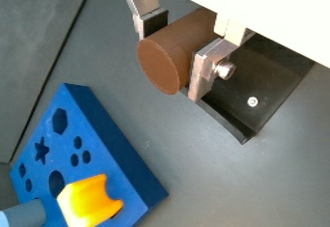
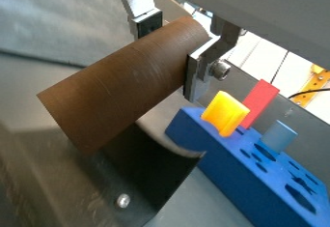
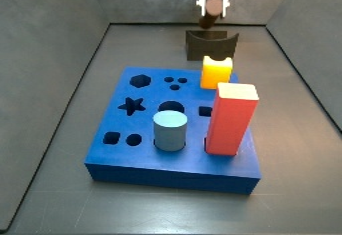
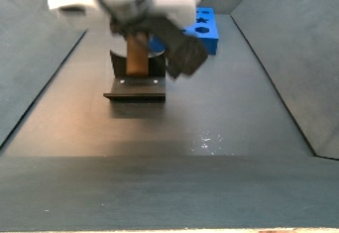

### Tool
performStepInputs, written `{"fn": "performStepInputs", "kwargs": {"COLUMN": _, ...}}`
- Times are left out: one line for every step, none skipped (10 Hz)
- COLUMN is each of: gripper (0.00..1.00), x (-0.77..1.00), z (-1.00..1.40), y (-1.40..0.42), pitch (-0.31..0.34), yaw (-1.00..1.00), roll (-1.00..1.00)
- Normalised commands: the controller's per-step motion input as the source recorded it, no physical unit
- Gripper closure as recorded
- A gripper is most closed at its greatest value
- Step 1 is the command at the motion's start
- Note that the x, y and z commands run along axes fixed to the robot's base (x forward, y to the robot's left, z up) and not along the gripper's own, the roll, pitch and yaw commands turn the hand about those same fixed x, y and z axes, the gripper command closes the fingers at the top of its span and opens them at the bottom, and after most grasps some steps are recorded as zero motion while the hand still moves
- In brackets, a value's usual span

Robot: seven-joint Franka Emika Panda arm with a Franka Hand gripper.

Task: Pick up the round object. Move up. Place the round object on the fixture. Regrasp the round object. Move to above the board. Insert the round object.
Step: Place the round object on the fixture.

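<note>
Wrist views both show the gripper (image 1: 180, 49) closed on the round object (image 1: 171, 55), its flat silver fingers (image 1: 206, 69) with dark pads pressing the peg from two sides. The peg is a plain, dull, reddish-brown cylinder, longer than it is wide, with a flat round end. It is held up in the air, just above the fixture (image 1: 264, 86).

The fixture is a dark, almost black bracket on a base plate with small silver screws. In a side view the peg (image 3: 210, 17) hangs over it (image 3: 209, 45) at about 12 o'clock from the board (image 3: 134, 129). I think the peg is held there so it can be set down on the fixture and gripped again in a better way.

The board is a thick blue slab with holes cut like a star, circles and hexagons. A yellow notched block (image 3: 217, 71), a tall red block (image 3: 231, 117) and a short grey-blue cylinder (image 3: 170, 130) stand in it. The floor (image 3: 54, 179) is smooth and dark grey.
</note>
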Motion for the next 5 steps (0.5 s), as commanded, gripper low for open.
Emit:
{"fn": "performStepInputs", "kwargs": {"gripper": 1.0, "x": 0.19, "z": -1.0, "y": 0.15, "pitch": 0.131, "yaw": -0.25, "roll": -0.64}}
{"fn": "performStepInputs", "kwargs": {"gripper": 1.0, "x": 0.17, "z": -0.89, "y": 0.13, "pitch": 0.071, "yaw": -0.24, "roll": -0.51}}
{"fn": "performStepInputs", "kwargs": {"gripper": 1.0, "x": 0.15, "z": -0.77, "y": 0.11, "pitch": 0.037, "yaw": -0.23, "roll": -0.44}}
{"fn": "performStepInputs", "kwargs": {"gripper": 1.0, "x": 0.11, "z": -0.53, "y": 0.09, "pitch": -0.021, "yaw": -0.2, "roll": -0.34}}
{"fn": "performStepInputs", "kwargs": {"gripper": 1.0, "x": 0.09, "z": -0.43, "y": 0.14, "pitch": -0.074, "yaw": -0.17, "roll": -0.24}}
